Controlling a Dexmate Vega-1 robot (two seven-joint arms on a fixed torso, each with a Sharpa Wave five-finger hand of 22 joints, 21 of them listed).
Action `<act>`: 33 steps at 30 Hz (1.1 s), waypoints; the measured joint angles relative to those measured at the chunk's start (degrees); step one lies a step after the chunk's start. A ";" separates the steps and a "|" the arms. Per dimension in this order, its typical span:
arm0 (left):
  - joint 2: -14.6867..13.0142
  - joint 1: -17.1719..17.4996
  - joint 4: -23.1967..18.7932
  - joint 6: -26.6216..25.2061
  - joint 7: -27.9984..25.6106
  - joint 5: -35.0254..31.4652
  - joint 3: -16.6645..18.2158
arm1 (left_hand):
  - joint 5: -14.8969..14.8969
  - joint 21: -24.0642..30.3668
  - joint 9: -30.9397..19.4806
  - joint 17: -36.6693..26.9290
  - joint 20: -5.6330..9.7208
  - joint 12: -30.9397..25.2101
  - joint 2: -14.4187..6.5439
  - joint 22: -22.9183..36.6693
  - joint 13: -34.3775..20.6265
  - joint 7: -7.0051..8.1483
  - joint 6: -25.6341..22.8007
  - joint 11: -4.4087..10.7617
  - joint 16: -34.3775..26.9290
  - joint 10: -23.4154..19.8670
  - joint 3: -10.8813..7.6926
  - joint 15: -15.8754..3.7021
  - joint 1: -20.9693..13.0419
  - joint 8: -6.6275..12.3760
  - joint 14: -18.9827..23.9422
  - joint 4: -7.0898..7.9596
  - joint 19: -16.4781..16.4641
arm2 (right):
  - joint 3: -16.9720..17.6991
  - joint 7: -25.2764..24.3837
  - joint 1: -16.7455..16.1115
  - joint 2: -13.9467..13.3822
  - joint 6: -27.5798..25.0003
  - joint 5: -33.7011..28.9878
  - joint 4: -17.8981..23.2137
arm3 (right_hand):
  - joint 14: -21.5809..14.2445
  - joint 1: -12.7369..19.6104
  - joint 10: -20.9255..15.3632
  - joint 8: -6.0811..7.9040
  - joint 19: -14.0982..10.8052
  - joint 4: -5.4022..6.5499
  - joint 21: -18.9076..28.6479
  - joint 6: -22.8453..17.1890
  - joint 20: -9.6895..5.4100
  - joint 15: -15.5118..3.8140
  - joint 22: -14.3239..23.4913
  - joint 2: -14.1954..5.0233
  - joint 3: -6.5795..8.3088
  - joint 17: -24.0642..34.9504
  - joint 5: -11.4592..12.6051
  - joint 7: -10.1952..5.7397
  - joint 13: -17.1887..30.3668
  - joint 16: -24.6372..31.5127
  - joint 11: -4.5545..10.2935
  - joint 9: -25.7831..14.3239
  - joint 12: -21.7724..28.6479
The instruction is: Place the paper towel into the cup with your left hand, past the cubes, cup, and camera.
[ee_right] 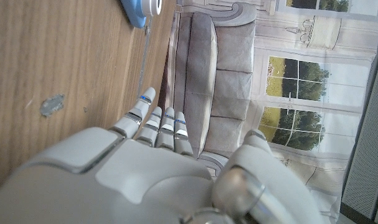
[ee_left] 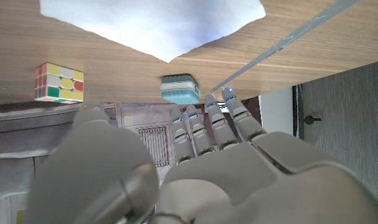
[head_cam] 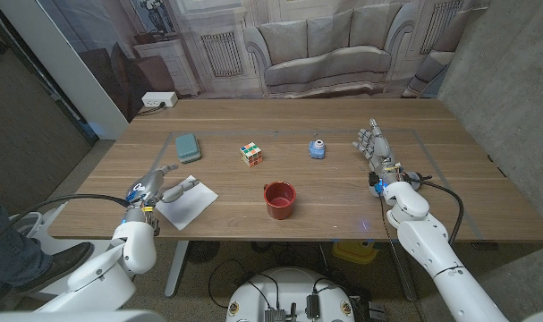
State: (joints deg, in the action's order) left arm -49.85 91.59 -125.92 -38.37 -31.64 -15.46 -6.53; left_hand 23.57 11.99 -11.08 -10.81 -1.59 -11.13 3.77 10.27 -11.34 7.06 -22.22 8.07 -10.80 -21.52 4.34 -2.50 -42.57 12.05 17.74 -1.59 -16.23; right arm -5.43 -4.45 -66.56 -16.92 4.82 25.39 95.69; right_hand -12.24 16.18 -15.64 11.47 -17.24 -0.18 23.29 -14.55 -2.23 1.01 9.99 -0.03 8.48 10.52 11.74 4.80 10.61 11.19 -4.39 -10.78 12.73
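While both arms enter from the near corners of the wooden table [head_cam: 289, 121], the left hand [head_cam: 155, 190] sits at the near left edge with its fingers [head_cam: 189, 184] stretched out toward the paper towel [head_cam: 189, 205], the thumb tip over its far corner and the fingertips past its far-left edge; they are above the table, not pressing on it, and nothing is grasped. White and lying flat, the paper towel is on the near left part of the table, well left of the red cup [head_cam: 279, 199], which stands upright near the front middle with its mouth open. Farther back, a Rubik's cube [head_cam: 251, 154] rests just left of centre, a teal rectangular box [head_cam: 188, 147] lies to its left, and a small blue camera [head_cam: 317, 148] sits to the right of the cube. On the right side, the right hand [head_cam: 375, 148] stands with fingers extended and apart, released, holding nothing, beside the camera but clear of it. From the left wrist view, the outstretched fingers [ee_left: 204, 127] point toward the towel [ee_left: 157, 25], the cube [ee_left: 58, 81] and the teal box [ee_left: 179, 89]
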 measured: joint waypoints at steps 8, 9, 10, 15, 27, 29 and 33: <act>-0.55 -1.30 0.00 -1.64 -0.58 1.09 -2.15 | 0.00 0.00 0.00 0.00 -0.07 0.00 0.23 0.00 0.00 0.01 -0.01 -0.31 -0.01 0.31 0.24 -0.05 -0.23 0.00 -0.05 -0.23 -0.10 | 0.13 0.00 0.13 0.15 0.37 0.22 -0.40 | 0.00 0.00 0.00 0.00 0.00 0.00 -0.26 0.00 0.00 0.00 0.00 0.00 0.00 0.00 0.00 0.00 0.00 0.00 0.00 0.00 0.00; -0.60 -1.48 0.00 -1.77 -0.77 1.25 -2.41 | 0.00 0.00 0.00 0.00 -0.07 0.00 0.24 0.00 0.00 0.01 -0.01 -0.31 -0.01 0.31 0.25 -0.05 -0.23 0.00 -0.05 -0.23 -0.10 | 0.13 0.00 0.17 0.18 0.41 0.25 -0.48 | 0.00 0.00 0.00 0.00 0.00 0.00 -0.26 0.00 0.00 0.00 0.00 0.00 0.00 0.00 0.00 0.00 0.00 0.00 0.00 0.00 0.00; -0.60 -1.48 0.00 -1.79 -0.81 1.29 -2.41 | 0.00 0.00 0.00 0.00 -0.07 0.00 0.24 0.00 0.00 0.01 -0.01 -0.31 -0.01 0.31 0.25 -0.05 -0.23 0.00 -0.05 -0.23 -0.10 | 0.13 0.00 0.18 0.18 0.41 0.25 -0.50 | 0.00 0.00 0.00 0.00 0.00 -0.16 -0.26 0.00 0.00 0.00 0.00 0.00 -0.16 0.00 0.00 0.00 0.00 0.00 0.00 0.00 0.00; -0.90 -2.67 0.33 -2.29 -1.54 2.09 -4.35 | 0.00 0.00 0.01 0.00 -0.06 0.00 0.08 -0.01 0.00 0.01 -0.01 0.01 -0.01 0.62 0.25 0.11 -0.38 0.01 -0.22 -0.23 -0.10 | 0.15 0.14 0.36 0.31 0.58 0.48 -0.88 | 0.00 0.00 0.00 0.00 -0.22 -0.18 -0.26 -0.20 -0.23 0.00 0.00 0.00 -0.18 0.00 0.00 0.20 0.00 0.00 0.00 0.00 0.00; -1.61 -4.96 0.59 -5.16 -2.70 2.79 -7.92 | 0.00 -0.38 0.01 0.01 -0.27 -0.01 -0.21 -0.01 0.01 0.02 -0.03 0.01 -0.04 0.62 0.25 0.11 -0.68 0.01 -0.83 -0.22 0.55 | 0.15 0.51 0.56 0.66 1.25 0.82 -1.82 | 0.00 -0.01 0.00 0.00 -0.22 -0.16 -0.67 -0.43 -0.22 0.00 0.00 -0.01 -0.16 0.00 0.00 -0.03 0.00 0.00 0.00 0.00 0.00; -1.69 -5.28 0.59 -5.69 -2.87 2.75 -8.51 | 0.00 -0.38 0.01 0.00 -0.36 -0.01 -0.21 -0.01 0.01 0.22 -0.23 0.01 -0.04 0.62 0.25 0.11 -0.68 0.01 -0.83 -0.22 0.63 | 0.16 0.52 0.56 0.68 1.32 0.86 -1.87 | 0.00 -0.01 0.00 0.00 -0.22 -0.16 -0.67 -0.51 -0.22 0.00 0.00 -0.01 -0.16 0.00 0.00 -0.11 0.00 0.00 0.00 0.00 0.00; -1.87 -6.19 0.70 -7.12 -3.57 2.47 -10.10 | 0.00 -0.38 0.01 0.01 -0.04 -0.01 -0.07 -0.01 0.01 0.22 -0.23 0.01 -0.04 0.62 0.49 0.11 -0.82 0.01 -0.83 -0.46 0.94 | 0.18 0.59 0.54 0.77 1.48 0.97 -2.01 | 0.00 -0.24 0.00 0.00 -0.21 -0.16 -0.67 -0.51 -0.22 0.00 0.00 -0.23 -0.16 0.00 0.00 -0.11 0.00 0.00 0.00 0.00 0.00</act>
State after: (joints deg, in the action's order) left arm -51.72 85.40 -125.22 -45.48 -35.22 -12.99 -16.63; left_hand 23.57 11.61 -11.07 -10.81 -1.63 -11.13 3.70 10.26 -11.33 7.28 -22.45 8.08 -10.84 -20.91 4.83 -2.39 -43.39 12.06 16.91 -2.05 -15.28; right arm -5.25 -3.86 -66.01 -16.15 6.30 26.36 93.68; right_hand -12.23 15.94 -15.64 11.47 -17.45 -0.34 22.62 -15.06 -2.45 1.01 9.99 -0.26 8.32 10.52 11.74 4.69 10.61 11.19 -4.39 -10.78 12.73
